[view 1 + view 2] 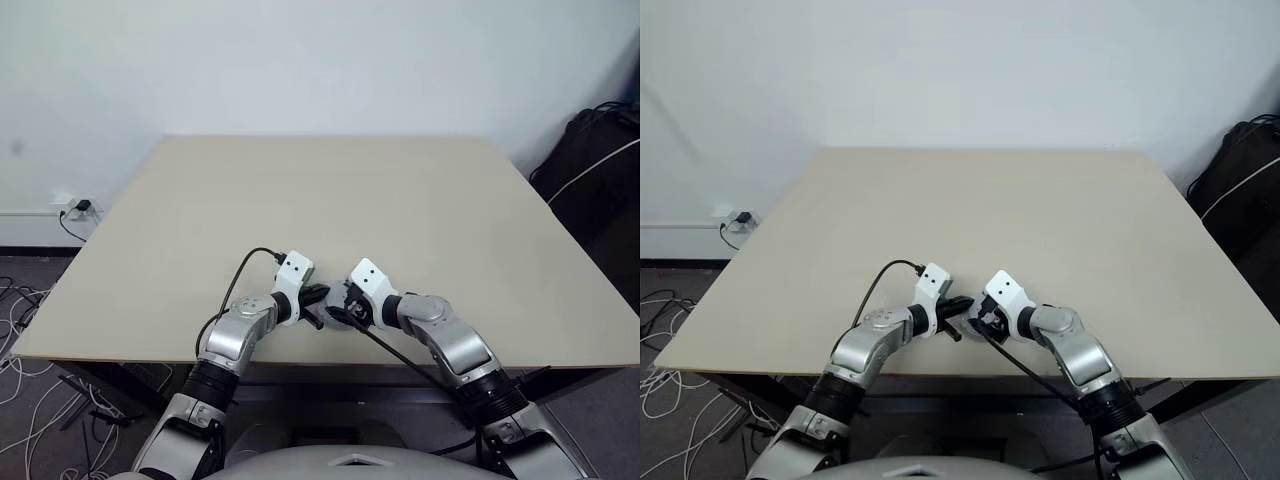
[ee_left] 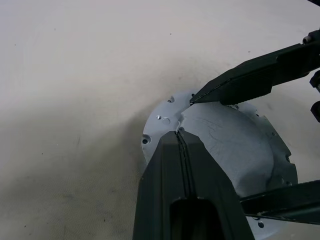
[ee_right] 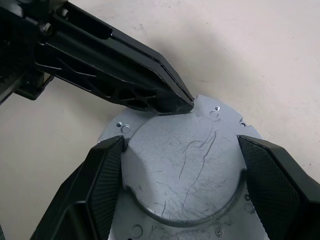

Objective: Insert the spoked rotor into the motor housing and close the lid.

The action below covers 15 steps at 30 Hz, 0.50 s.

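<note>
**A:** Silvery round metal disc, smooth side up with a raised central circle, i.e. the lid (image 3: 185,170), lies flat on the beige rectangular table (image 1: 330,200). From the head camera it's at the near edge, about 6 o'clock from table centre, mostly hidden under the two wrists.

**B:** Right gripper (image 3: 182,180)?

**A:** Fingers spread wide, one black ribbed pad (image 3: 102,180) at each side of the raised circle, roughly 9 and 3 o'clock on the disc. Pads sit against the step of the circle, over the flat flange. Can't tell how hard they bear on it; reads as bracing the lid, not lifting it.

**B:** Left gripper (image 2: 179,134)?

**A:** Fingers pressed together into a single black wedge, nothing between them. Tip is down on the lid at the rim of the raised circle, about 12 o'clock in the right wrist view, between two small screw holes in the flange.

**B:** Lid condition?

**A:** Fine scratches across the raised circle, small holes spaced round the flange. It looks level; whatever is underneath is hidden.

**B:** Anything else?

**A:** Dark black bag (image 1: 590,170) with a white cord, off the table at 2 o'clock. White wall socket (image 1: 70,208) with a plug at 9 o'clock, loose grey cables (image 1: 25,330) on the floor near 8 o'clock. White wall (image 1: 300,60) behind.
</note>
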### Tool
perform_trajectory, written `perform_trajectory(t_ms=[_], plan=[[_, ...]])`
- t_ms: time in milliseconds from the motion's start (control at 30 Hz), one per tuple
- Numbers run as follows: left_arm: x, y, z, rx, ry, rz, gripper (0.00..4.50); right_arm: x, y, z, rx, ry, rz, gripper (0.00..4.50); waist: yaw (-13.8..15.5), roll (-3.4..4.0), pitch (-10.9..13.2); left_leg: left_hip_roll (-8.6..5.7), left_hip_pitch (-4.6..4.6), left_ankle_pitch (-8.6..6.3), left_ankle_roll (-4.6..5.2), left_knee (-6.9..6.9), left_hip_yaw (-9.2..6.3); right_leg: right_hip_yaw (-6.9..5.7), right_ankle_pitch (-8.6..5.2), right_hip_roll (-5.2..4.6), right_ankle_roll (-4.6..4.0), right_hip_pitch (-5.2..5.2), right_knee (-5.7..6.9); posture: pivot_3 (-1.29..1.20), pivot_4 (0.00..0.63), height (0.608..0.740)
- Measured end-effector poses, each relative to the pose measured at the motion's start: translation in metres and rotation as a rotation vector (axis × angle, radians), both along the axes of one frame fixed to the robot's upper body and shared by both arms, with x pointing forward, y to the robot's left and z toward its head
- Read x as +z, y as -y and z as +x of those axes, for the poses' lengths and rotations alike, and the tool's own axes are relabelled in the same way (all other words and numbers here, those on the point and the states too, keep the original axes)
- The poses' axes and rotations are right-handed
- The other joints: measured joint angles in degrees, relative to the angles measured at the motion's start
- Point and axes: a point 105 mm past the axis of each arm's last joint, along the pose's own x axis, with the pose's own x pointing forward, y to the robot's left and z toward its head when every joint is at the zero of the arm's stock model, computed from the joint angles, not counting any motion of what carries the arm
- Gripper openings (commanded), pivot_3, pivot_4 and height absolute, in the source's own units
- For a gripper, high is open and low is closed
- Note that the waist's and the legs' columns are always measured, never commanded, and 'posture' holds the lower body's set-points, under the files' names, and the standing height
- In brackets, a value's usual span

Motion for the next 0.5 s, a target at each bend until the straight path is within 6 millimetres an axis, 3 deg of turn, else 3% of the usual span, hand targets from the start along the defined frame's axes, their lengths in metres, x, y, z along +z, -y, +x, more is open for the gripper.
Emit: perform_trajectory(t_ms=[500], plan=[[0.0000, 0.0008, 0.0014, 0.004, -0.025, 0.029, 0.00, -0.0008, 0.0005, 0.0000, -0.005, -0.003, -0.004, 3.26, 0.1, -0.01, 0.0, 0.00, 0.06, 0.00, -0.01, 0.00, -0.11, 0.01, -0.01, -0.01, 0.04, 0.12, -0.06, 0.00, 0.000, 0.740]])
